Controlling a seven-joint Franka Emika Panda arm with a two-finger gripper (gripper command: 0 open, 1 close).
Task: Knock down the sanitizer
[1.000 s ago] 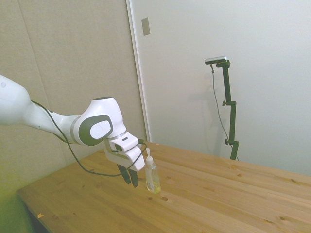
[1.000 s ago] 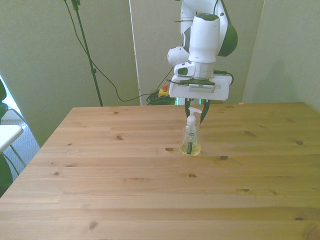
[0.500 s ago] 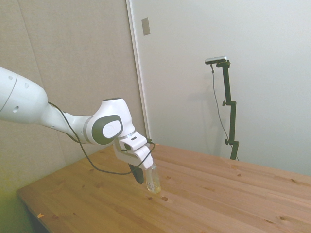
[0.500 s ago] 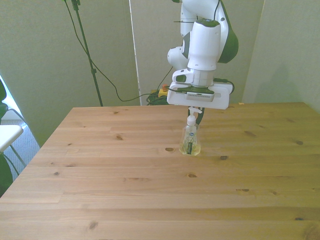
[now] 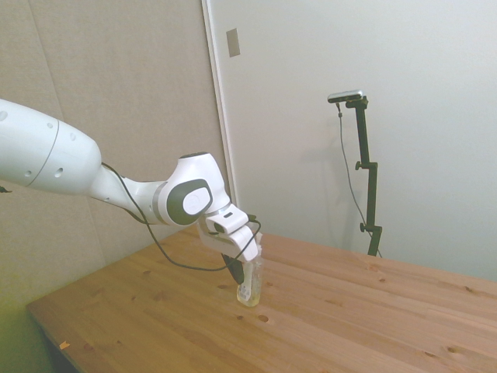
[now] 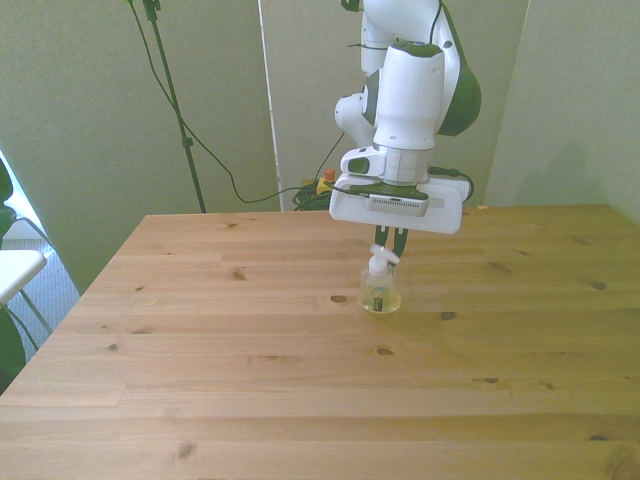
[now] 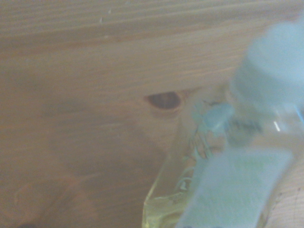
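Note:
The sanitizer [image 6: 381, 288] is a small clear bottle with yellowish liquid and a white pump top, standing near the middle of the wooden table [image 6: 250, 350]. It leans away from the arm with its base still on the wood. My gripper [image 6: 389, 240] is right behind its pump top, tilted forward and pressing against the bottle's upper part, fingers nearly closed. In the side view the gripper [image 5: 235, 273] covers the top of the sanitizer [image 5: 250, 287]. The wrist view shows the sanitizer [image 7: 223, 156] close up and blurred.
A dark knot [image 6: 339, 298] in the wood lies just beside the bottle's base. Behind the table's far edge a small yellow and red box [image 6: 326, 183] sits among cables. A white seat [image 6: 15, 270] shows at the front view's left edge.
The arm has moved forward and tilted its hand over the bottle. The sanitizer stood upright before and now leans away from the arm.

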